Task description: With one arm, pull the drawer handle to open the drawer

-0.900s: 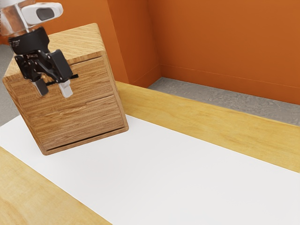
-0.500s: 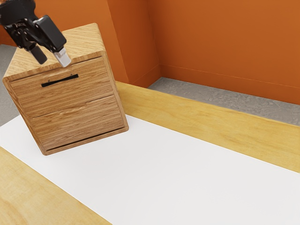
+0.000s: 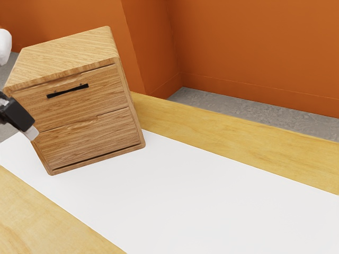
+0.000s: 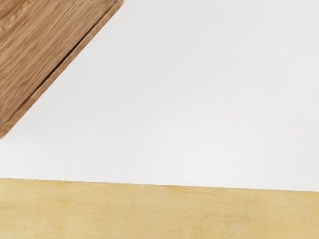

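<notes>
A wooden cabinet (image 3: 79,100) with two drawer fronts stands tilted at the exterior view's left, on the white mat. The top drawer (image 3: 71,98) carries a thin black bar handle (image 3: 67,90) and sits flush with the cabinet front. My gripper (image 3: 21,123) is at the exterior view's far left edge, cut off by the frame. It is low beside the cabinet's left front corner, below and left of the handle, and touches nothing I can see. In the wrist view, the cabinet's lower front edge (image 4: 45,55) lies just past my hand, above the mat.
A white mat (image 3: 175,196) covers the middle of the wooden table (image 3: 238,140). A bare wood strip (image 4: 159,211) runs along the near side. Orange walls (image 3: 254,42) and a grey floor (image 3: 254,108) lie behind.
My gripper left the handle, rose above the cabinet top, then swung down to the exterior view's left edge beside the cabinet. The drawer front has not moved.
</notes>
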`<state>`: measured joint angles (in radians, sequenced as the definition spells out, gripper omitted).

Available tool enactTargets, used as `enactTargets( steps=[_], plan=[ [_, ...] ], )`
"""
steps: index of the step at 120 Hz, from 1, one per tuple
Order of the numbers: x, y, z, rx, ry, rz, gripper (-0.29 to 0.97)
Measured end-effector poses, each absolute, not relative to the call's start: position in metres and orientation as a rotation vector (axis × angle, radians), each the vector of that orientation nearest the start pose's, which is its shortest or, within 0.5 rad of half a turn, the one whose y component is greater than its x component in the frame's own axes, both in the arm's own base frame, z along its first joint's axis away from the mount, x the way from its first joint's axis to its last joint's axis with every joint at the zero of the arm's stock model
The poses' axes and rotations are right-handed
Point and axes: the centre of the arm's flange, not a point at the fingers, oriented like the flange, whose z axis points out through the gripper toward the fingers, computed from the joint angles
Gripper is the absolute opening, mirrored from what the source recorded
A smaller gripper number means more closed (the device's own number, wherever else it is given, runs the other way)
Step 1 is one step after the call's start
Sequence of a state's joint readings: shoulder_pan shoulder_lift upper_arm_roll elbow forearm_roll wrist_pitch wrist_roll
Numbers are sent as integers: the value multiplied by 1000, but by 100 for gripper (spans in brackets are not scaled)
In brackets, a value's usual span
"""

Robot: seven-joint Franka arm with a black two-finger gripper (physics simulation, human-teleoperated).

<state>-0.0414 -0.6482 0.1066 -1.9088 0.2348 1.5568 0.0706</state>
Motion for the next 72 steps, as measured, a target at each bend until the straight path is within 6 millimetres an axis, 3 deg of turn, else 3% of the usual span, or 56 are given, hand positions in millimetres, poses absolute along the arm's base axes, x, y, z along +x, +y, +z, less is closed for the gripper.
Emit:
enactTargets(
  steps=[13, 30, 38, 56, 72],
  plan=[
    [344, 86, 742, -2873, -14, -501, 68],
    [361, 139, 731, -2852, -63, -554, 68],
    [377, 143, 724, -2821, -16, -561, 68],
    [387, 144, 738, -2768, 64, -611, 68],
    [405, 156, 717, -2743, 134, -572, 68]
  ],
)
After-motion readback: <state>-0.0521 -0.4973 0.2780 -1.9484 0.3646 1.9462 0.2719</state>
